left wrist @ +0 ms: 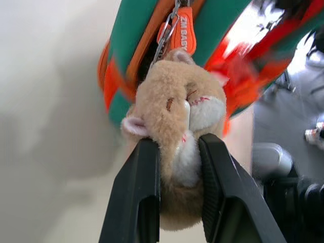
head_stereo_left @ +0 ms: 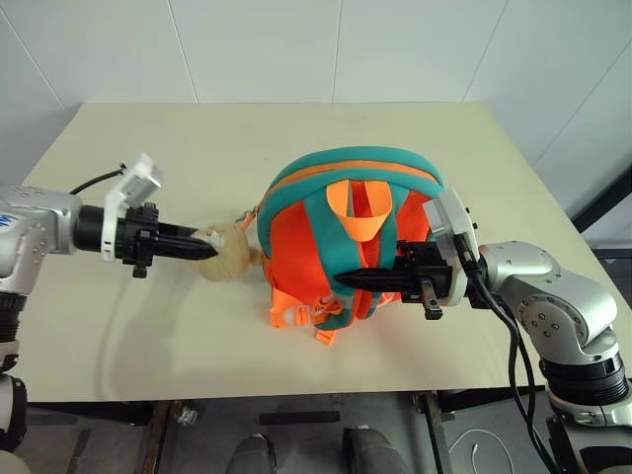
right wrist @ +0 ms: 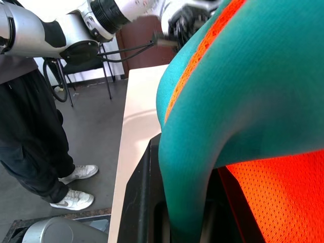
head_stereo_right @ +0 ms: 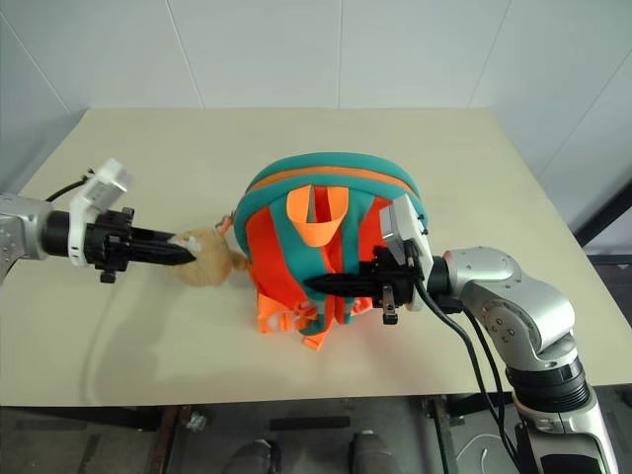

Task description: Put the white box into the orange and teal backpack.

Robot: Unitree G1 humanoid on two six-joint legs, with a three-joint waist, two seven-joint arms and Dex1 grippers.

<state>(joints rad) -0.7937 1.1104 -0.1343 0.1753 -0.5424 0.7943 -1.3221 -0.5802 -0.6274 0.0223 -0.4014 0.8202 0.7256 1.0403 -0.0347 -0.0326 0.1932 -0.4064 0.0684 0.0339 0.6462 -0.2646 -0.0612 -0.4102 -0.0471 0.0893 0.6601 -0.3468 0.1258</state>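
Note:
The orange and teal backpack point(head_stereo_left: 346, 188) lies on the table with its straps facing up. A tan plush animal head point(head_stereo_left: 225, 252) hangs from its zipper pull point(left wrist: 181, 35) on the left side. My left gripper point(head_stereo_left: 202, 247) is shut on that plush head point(left wrist: 177, 111), one finger on each side of it. On the backpack's right side, my right gripper point(head_stereo_left: 346, 281) points left and is shut on a teal strap point(right wrist: 202, 152). The white box is out of view.
The cream table point(head_stereo_left: 148, 346) has bare surface all around the backpack, and its front edge is close to me. In the right wrist view a person point(right wrist: 30, 126) in dark trousers and white shoes stands on the floor beside the table.

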